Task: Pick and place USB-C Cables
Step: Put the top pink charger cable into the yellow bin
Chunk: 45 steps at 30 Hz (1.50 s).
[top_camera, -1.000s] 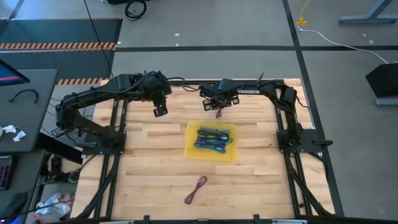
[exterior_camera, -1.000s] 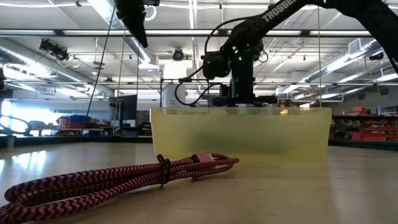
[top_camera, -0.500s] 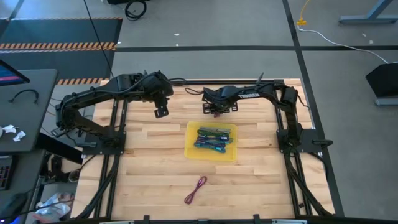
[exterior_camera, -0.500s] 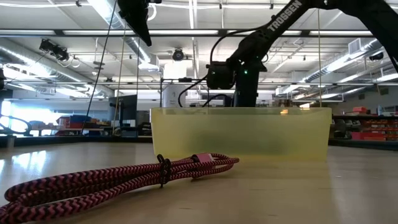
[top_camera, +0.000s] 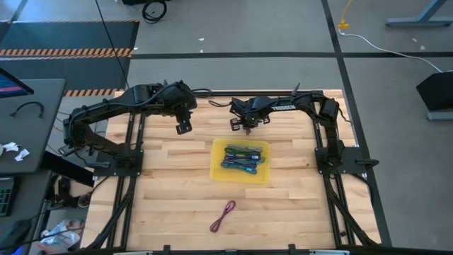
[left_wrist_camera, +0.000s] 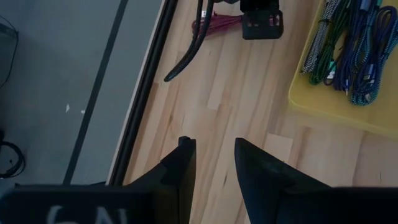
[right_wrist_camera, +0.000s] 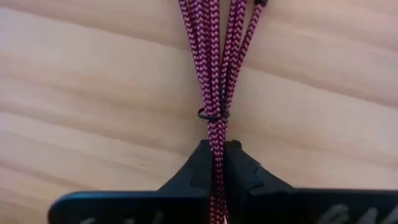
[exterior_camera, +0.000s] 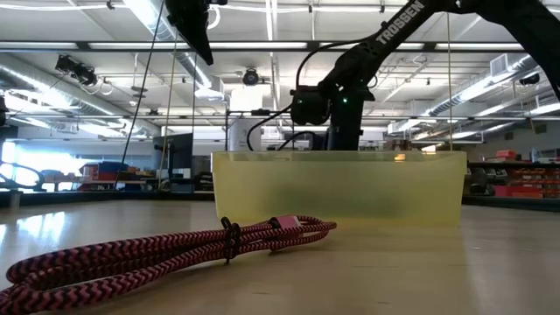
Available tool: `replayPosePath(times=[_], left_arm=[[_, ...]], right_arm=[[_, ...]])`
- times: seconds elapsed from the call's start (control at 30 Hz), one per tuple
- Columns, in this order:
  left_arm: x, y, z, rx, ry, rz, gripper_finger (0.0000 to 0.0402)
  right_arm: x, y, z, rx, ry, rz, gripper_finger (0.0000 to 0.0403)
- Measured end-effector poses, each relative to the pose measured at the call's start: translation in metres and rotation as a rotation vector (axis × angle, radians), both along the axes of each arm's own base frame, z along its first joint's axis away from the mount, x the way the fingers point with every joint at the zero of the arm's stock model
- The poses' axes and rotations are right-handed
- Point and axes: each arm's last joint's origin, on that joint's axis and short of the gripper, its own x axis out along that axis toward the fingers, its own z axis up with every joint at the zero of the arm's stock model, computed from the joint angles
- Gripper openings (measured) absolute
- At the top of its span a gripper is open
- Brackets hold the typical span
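Beyond the far side of the yellow tray (top_camera: 216, 172), a maroon braided USB-C cable (right_wrist_camera: 214, 74) lies on the wood, bundled by a black tie (right_wrist_camera: 212, 114). My right gripper (right_wrist_camera: 214, 157) is down on it and shut; the left wrist view shows that gripper (left_wrist_camera: 262, 23) with the cable (left_wrist_camera: 214, 26) beside it. Several teal, green and blue cables (top_camera: 243, 157) lie in the tray. Another maroon cable (top_camera: 223, 216) rests near the front edge. My left gripper (top_camera: 182, 127) hovers open left of the tray, holding nothing. My right gripper pinches the maroon bundle between its two fingers just past the black tie (right_wrist_camera: 214, 138). The fingers come from above, pointing down, and close across the strands. The cable lies flat on the table and stretches straight away from the fingers.
The tray stands mid-table, between the two maroon cables. The near maroon cable (exterior_camera: 175, 249) fills the low view's foreground in front of the tray wall (exterior_camera: 337, 188). Bare wood lies to the left and right of the tray. Black frame rails run along the table's sides.
My right gripper has gone down toward the table behind the tray, onto the maroon cable, and has shut on it. The cable lies where it was.
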Motion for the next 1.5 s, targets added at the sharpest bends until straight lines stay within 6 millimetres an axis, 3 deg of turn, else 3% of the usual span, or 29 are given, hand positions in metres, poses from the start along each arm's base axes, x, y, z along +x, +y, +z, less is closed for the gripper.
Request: replayPosePath(times=[0.1, 0.2, 0.37, 0.5, 0.67, 0.8, 0.97, 1.17, 1.33, 1.5], left_arm=[[0.0, 0.0, 0.0, -0.007, -0.006, 0.011, 0.0116], [0.0, 0.0, 0.0, -0.008, -0.007, 0.014, 0.0116], [0.0, 0.0, 0.0, -0.023, -0.022, 0.041, 0.0116], [0.0, 0.0, 0.0, -0.035, -0.034, 0.063, 0.0116], [0.001, 0.0, 0.0, -0.054, -0.06, 0.099, 0.0116], [0.002, 0.0, 0.001, -0.065, -0.086, 0.124, 0.0116], [0.002, 0.001, 0.001, -0.077, -0.101, 0.146, 0.0116], [0.002, 0.001, 0.002, -0.084, -0.114, 0.158, 0.0116], [0.002, 0.001, 0.001, -0.083, -0.113, 0.156, 0.0116], [0.003, 0.001, 0.002, -0.082, -0.116, 0.157, 0.0116]], right_arm=[[0.003, -0.001, 0.008, -0.006, -0.003, 0.065, 0.0017], [0.009, -0.005, 0.032, -0.049, -0.034, 0.148, 0.0017], [0.016, -0.011, 0.082, -0.143, -0.025, 0.302, 0.0017], [0.014, -0.011, 0.137, -0.223, -0.017, 0.452, 0.0017], [0.009, 0.008, 0.19, -0.253, 0.007, 0.642, 0.0017], [0.004, 0.033, 0.213, -0.235, 0.041, 0.756, 0.0017], [0.003, 0.073, 0.215, -0.163, 0.108, 0.873, 0.0017], [0.012, 0.125, 0.198, -0.079, 0.118, 1.007, 0.0017], [0.012, 0.157, 0.174, -0.028, 0.194, 1.046, 0.0017], [0.011, 0.178, 0.135, 0.027, 0.269, 1.094, 0.0017]])
